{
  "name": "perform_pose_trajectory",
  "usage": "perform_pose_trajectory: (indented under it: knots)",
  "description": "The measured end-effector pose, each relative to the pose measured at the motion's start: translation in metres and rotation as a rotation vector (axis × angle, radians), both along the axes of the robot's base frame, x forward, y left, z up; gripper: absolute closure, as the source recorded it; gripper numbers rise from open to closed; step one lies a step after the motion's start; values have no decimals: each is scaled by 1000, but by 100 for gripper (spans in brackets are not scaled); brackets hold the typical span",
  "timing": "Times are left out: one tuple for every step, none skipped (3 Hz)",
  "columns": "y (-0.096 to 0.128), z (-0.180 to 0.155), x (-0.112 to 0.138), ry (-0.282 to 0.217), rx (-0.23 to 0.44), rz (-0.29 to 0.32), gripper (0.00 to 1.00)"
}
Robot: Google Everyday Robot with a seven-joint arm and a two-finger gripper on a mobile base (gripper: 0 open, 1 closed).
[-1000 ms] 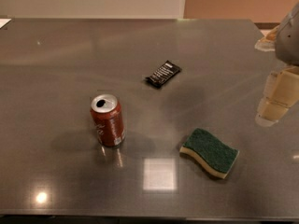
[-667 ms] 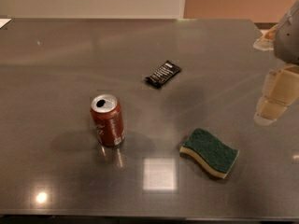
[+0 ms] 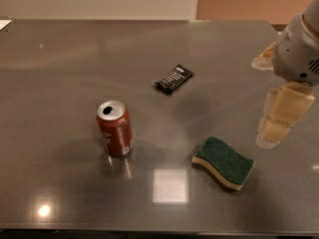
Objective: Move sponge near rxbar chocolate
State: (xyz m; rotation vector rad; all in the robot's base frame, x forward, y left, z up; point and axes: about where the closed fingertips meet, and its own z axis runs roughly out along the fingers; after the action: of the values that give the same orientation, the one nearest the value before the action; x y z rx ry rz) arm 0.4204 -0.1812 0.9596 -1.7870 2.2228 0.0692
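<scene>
Lower right of centre, flat on the dark grey glossy table (image 3: 65, 59): wavy-edged rectangular sponge (image 3: 224, 162), dark green scouring face up, pale yellow foam layer showing only along the near edge. Well apart from it, up and to the left, close to mid-frame: small flat black snack-bar wrapper (image 3: 174, 78), lying at a slant, white print in lines but too fine to read. Left of centre, standing upright: red soda can (image 3: 115, 129), silver top opened, label lettering too blurred to read, faint reflection on the table beneath it.

At the right edge: cream-coloured two-finger gripper (image 3: 271, 131), hanging tip-down over the table, to the right of the sponge and a little higher in the frame, apart from it. Seen side-on, so open or closed impossible to tell. Above it, rounded grey-white arm housing (image 3: 299, 49), cut off by the right border of the frame. Behind that housing, a pale tan shape (image 3: 263, 61), half hidden and not identifiable. In the far upper left corner, a white scrap (image 3: 4, 24), clipped by the frame edge. Bright square patch of glare (image 3: 170, 185) on the table just left of the sponge
</scene>
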Motion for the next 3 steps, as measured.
perform_pose_trajectory:
  knots:
    - [16, -17, -16, 42, 16, -2, 0]
    - [31, -43, -31, 55, -6, -6, 0]
    - [41, -72, -42, 57, -28, -30, 0]
